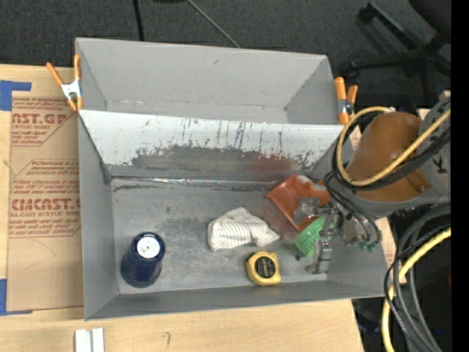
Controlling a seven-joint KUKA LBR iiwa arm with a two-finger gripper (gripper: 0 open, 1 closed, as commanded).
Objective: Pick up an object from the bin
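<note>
Gripper [320,254]: low in the grey bin [183,189], well right of the white cloth [240,230]; I cannot tell whether it is open or closed.
Green thing [309,236]: small and bright green, right of the white cloth, against the gripper's left side; I cannot tell whether it is gripped.
Orange-red thing [289,195]: flat and crumpled, up and right of the white cloth, partly under the arm's cables.
Tape measure [262,268]: yellow and round, just below-right of the white cloth.
Blue cup [144,257]: dark blue with a white top, well left of the white cloth.
</note>
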